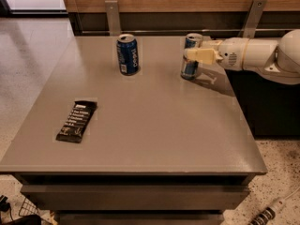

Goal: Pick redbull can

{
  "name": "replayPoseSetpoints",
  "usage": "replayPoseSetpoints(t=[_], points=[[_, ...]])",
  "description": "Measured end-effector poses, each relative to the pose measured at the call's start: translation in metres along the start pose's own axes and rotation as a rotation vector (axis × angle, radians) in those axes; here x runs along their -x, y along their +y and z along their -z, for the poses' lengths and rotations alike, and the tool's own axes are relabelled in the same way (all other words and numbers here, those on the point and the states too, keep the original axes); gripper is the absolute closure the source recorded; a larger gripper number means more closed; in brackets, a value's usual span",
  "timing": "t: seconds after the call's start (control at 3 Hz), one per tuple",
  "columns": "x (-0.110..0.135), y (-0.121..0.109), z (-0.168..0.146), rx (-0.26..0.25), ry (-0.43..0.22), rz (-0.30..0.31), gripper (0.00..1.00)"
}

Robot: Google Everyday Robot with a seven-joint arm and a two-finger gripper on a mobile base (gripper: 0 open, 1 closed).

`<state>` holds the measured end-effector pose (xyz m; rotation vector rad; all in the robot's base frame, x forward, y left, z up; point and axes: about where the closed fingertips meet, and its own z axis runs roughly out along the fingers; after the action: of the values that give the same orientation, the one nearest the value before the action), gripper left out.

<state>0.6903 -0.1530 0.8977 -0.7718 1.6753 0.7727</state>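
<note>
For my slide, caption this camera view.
Gripper at the redbull can on a grey table, near a blue can and snack bar.

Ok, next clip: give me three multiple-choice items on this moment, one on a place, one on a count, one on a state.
1. Where is the hand?
A. at the near left corner of the table
B. at the redbull can, far right of the table
C. below the table top

2. How many cans stand on the table?
A. one
B. two
C. four

3. How is the dark-blue can placed?
A. on its side
B. crushed flat
C. upright

Answers: 1 B, the hand reaches in from the right and overlaps the redbull can's body. 2 B, only the redbull can and the dark-blue can show. 3 C, its silver top faces up.
</note>
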Motion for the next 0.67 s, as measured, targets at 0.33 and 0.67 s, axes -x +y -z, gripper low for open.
replayPoseSetpoints(t=[0.33,0.67], points=[[0.0001,0.0013,-0.0023,0.004,0.000,0.000,1.00],[0.0001,0.0017,-0.0031,0.006,0.000,0.000,1.00]])
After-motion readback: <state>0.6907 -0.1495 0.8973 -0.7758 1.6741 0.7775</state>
